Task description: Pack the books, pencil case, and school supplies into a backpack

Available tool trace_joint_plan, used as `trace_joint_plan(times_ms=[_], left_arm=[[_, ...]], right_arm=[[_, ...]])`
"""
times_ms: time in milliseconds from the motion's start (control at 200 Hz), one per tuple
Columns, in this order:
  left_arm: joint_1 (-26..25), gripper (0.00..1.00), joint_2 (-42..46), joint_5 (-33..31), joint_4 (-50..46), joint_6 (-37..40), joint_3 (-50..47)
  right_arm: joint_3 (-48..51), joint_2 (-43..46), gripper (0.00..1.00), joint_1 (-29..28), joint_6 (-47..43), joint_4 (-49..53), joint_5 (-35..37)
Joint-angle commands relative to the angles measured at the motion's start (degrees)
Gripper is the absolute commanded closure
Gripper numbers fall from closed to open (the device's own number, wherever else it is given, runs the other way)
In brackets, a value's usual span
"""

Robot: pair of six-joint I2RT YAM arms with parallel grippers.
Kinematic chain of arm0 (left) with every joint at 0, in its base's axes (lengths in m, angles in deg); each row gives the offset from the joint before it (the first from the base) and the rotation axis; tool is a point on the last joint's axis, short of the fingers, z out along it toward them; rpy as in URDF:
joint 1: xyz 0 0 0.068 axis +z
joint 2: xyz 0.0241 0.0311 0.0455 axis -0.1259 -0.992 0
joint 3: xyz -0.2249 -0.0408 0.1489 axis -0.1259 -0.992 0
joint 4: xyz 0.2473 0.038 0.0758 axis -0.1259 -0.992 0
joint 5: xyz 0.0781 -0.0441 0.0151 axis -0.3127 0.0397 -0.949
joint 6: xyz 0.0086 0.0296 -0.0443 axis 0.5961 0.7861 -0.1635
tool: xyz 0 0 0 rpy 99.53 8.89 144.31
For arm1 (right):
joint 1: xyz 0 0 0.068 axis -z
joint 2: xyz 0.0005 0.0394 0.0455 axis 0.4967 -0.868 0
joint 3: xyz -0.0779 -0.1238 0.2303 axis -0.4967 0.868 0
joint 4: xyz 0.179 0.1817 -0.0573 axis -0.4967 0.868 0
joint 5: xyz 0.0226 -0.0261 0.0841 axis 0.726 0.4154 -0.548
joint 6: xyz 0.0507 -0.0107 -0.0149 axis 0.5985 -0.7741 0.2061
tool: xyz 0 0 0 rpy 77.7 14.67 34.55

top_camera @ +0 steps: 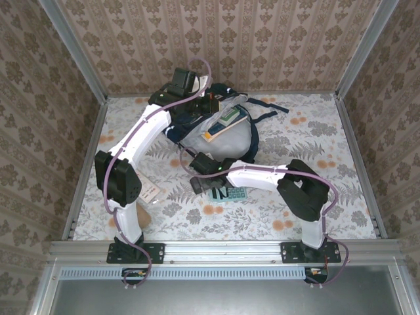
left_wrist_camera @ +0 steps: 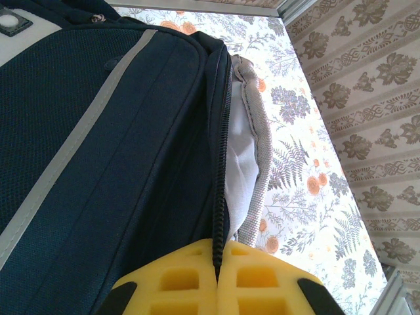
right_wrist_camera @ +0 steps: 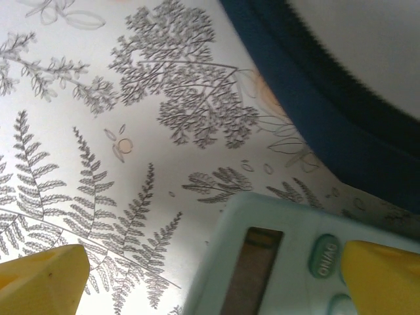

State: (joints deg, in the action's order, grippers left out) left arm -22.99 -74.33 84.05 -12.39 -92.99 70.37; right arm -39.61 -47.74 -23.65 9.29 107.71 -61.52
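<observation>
While the left gripper point(left_wrist_camera: 216, 266) is pinched tight on the zipper edge of the backpack point(top_camera: 226, 144) at upper centre of the top view, the right gripper point(right_wrist_camera: 210, 282) hangs wide open and empty over the calculator point(right_wrist_camera: 275, 262). The calculator lies flat on the table point(top_camera: 315, 190) just below the bag's mouth, nearer the right finger, under the nearer right arm. The bag's blue rim crowds the wrist frame's upper right.

I can read one marking: on the calculator point(right_wrist_camera: 289, 230), the oval key point(right_wrist_camera: 326, 256) at 4 o'clock in the right wrist view carries "ON" and further letters I can't settle. The backpack point(left_wrist_camera: 118, 164) patch point(left_wrist_camera: 13, 23) at 11 o'clock in the left wrist view is illegible.
</observation>
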Motion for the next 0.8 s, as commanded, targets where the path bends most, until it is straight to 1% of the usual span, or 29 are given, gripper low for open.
trace_joint_plan(times_ms=[0,70,190,280,355,455,575,715,795], left_arm=[[0.51,1.0,4.23,1.06,1.62,0.17,1.18],[0.51,1.0,4.15,1.24,1.81,0.06,1.14],[0.51,1.0,4.16,1.57,2.31,-0.18,0.72],[0.51,1.0,4.07,1.77,2.51,-0.27,0.73],[0.51,1.0,3.94,1.85,2.51,-0.33,0.94],[0.51,1.0,3.9,1.91,2.47,-0.28,1.16],[0.51,1.0,3.9,1.86,2.16,-0.3,1.18],[0.51,1.0,3.98,1.77,2.07,-0.36,1.09],[0.51,1.0,4.08,1.62,2.07,-0.35,0.99]], right_arm=[[3.15,6.86,0.0,1.05,6.47,2.41,4.01],[6.89,9.81,0.0,3.16,11.64,1.72,2.41],[15.28,14.6,0.0,8.11,18.01,-3.56,-3.73],[20.76,17.06,0.0,10.89,20.35,-8.94,-7.03],[23.5,16.84,0.0,12.93,21.7,-12.1,-10.34],[24.48,15.31,0.0,14.08,21.94,-12.9,-10.09],[24.66,12.93,0.01,15.33,21.57,-16.92,-13.4],[21.39,9.11,0.0,15.07,19.02,-21.61,-20.39],[18.46,6.76,0.01,14.44,17.6,-22.05,-23.16]])
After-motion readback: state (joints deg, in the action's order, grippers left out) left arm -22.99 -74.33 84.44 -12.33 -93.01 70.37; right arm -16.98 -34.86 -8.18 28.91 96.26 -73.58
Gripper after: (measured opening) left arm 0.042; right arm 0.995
